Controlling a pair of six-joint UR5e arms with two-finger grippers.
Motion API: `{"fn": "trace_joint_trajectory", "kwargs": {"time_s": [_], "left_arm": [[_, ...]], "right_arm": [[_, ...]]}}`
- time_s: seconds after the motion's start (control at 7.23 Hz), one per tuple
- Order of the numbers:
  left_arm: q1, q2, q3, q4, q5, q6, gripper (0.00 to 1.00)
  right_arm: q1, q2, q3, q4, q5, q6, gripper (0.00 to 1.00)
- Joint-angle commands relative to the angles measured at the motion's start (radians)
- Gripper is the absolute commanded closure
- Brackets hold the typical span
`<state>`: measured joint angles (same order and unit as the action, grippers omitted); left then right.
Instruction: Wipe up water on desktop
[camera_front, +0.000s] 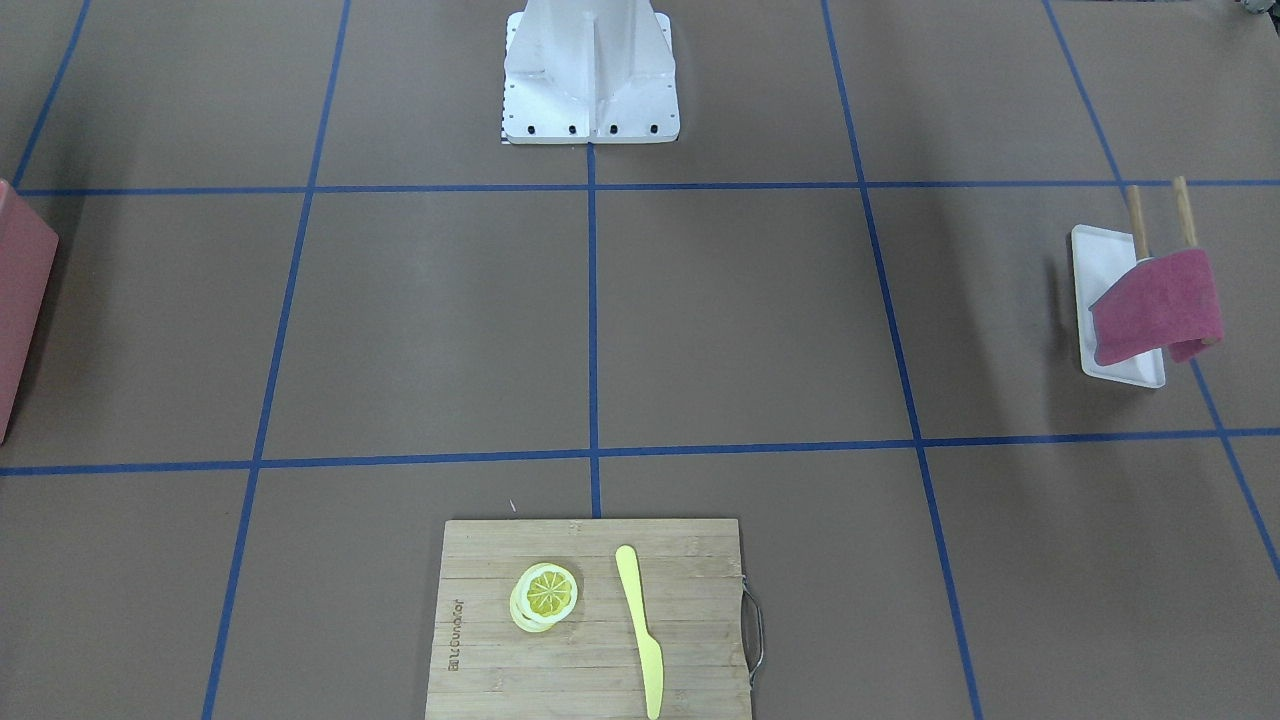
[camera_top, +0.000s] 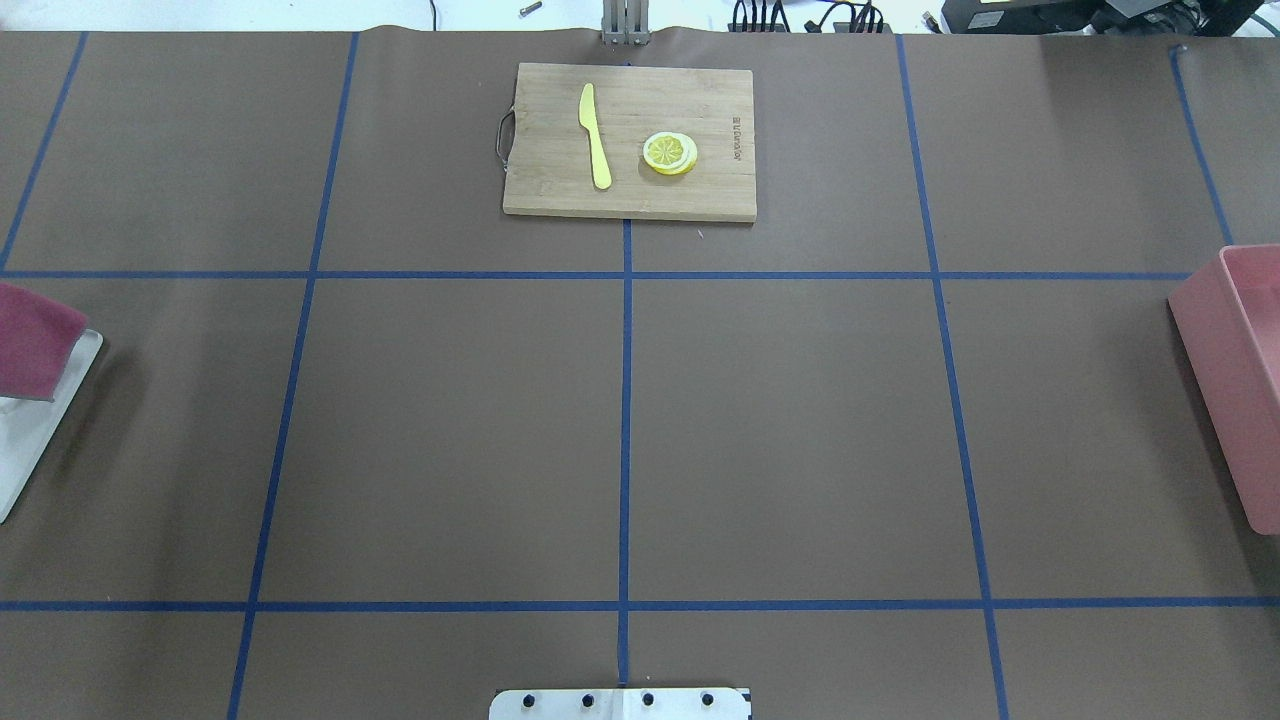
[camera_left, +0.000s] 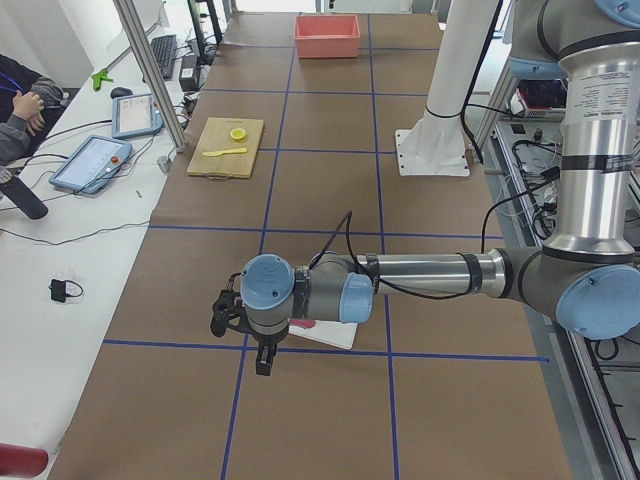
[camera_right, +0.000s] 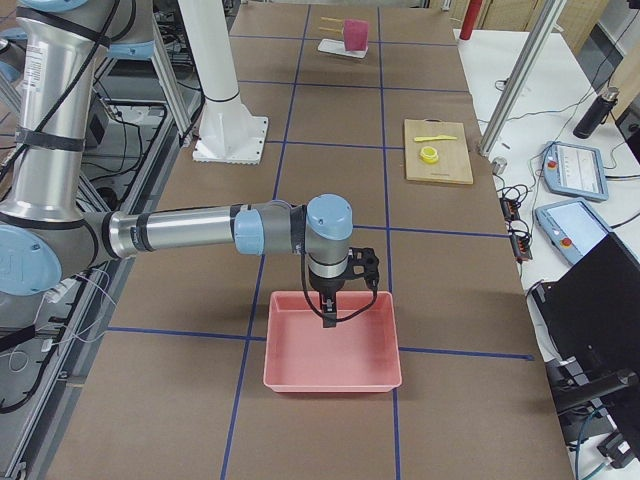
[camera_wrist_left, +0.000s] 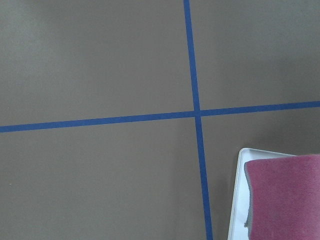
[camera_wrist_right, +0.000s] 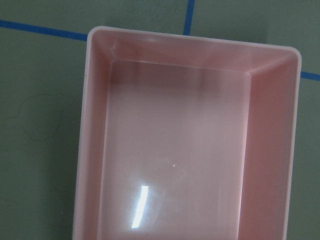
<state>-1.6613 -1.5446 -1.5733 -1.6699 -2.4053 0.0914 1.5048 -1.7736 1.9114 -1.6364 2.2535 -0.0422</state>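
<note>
The desktop (camera_top: 800, 430) is a wide brown surface with a blue tape grid; I make out no water on it. A dark pink cloth (camera_front: 1160, 305) hangs over two wooden rods above a white tray (camera_front: 1100, 260) at the robot's left end; it also shows in the left wrist view (camera_wrist_left: 287, 200). My left gripper (camera_left: 226, 312) hovers over that tray, and shows only in the exterior left view, so I cannot tell its state. My right gripper (camera_right: 364, 266) hovers over a pink bin (camera_right: 335, 345); I cannot tell its state either.
A bamboo cutting board (camera_top: 690, 95) at the far middle edge carries a yellow knife (camera_top: 595, 150) and lemon slices (camera_top: 670, 153). The pink bin (camera_top: 1235, 380) stands at the right end. The white robot base (camera_front: 590, 75) stands at the near middle.
</note>
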Motion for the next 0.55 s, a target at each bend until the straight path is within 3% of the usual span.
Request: {"fn": "trace_joint_trajectory", "kwargs": {"time_s": [0.0, 0.41], "left_arm": [[0.000, 0.001, -0.001, -0.001, 0.000, -0.001, 0.01], [-0.002, 0.003, -0.022, -0.002, -0.005, 0.002, 0.01]], "right_arm": [[0.000, 0.006, 0.003, 0.000, -0.003, -0.010, 0.00], [0.000, 0.049, 0.075, 0.000, -0.006, -0.001, 0.00]]}}
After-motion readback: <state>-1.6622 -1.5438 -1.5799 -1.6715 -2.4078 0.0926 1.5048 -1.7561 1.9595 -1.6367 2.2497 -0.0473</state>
